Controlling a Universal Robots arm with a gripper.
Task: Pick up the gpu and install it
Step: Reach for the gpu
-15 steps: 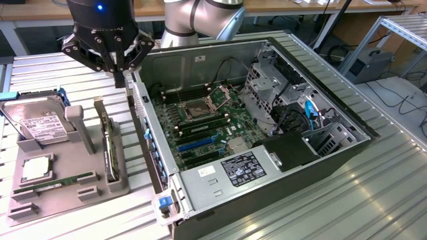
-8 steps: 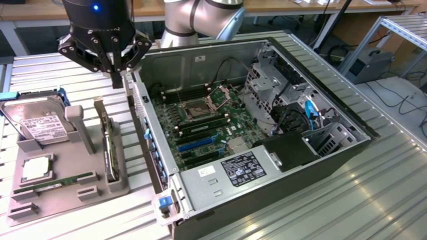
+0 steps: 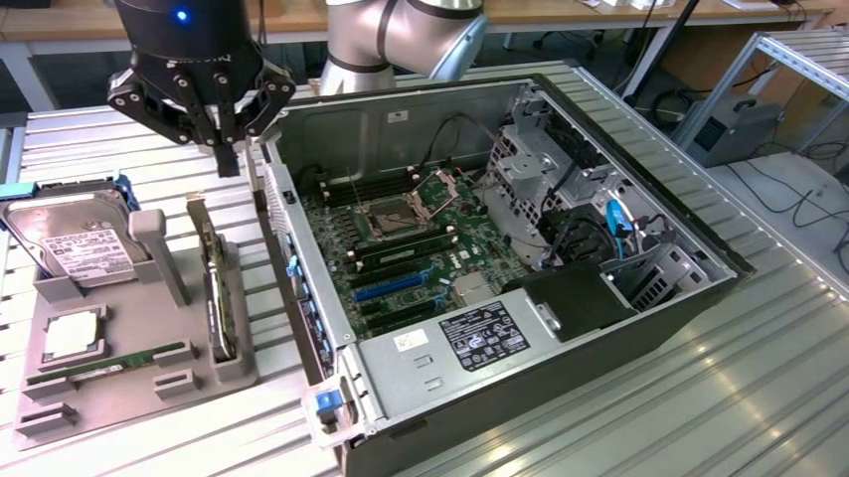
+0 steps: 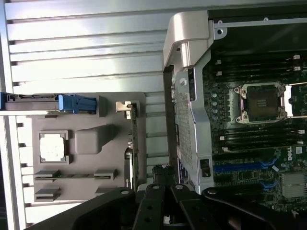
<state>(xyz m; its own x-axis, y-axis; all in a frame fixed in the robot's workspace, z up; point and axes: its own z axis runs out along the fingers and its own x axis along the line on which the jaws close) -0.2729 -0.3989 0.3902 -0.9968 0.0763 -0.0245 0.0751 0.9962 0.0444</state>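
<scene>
Hovering with the tool (image 3: 227, 161) pinched narrow and empty, over the desk (image 3: 690, 397) between the grey holder (image 3: 133, 348) and the open computer case (image 3: 398, 109). Just below and slightly aside, the gpu (image 3: 217, 298) standing on edge in the holder's slot, bracket end nearest, untouched.

End effector (image 3: 226, 149) noted above far end of grey holder (image 3: 133, 393), fingers closed, nothing gripped. gpu (image 3: 215, 288) seated on edge in holder, on the side nearest the computer case (image 3: 412, 373).
</scene>
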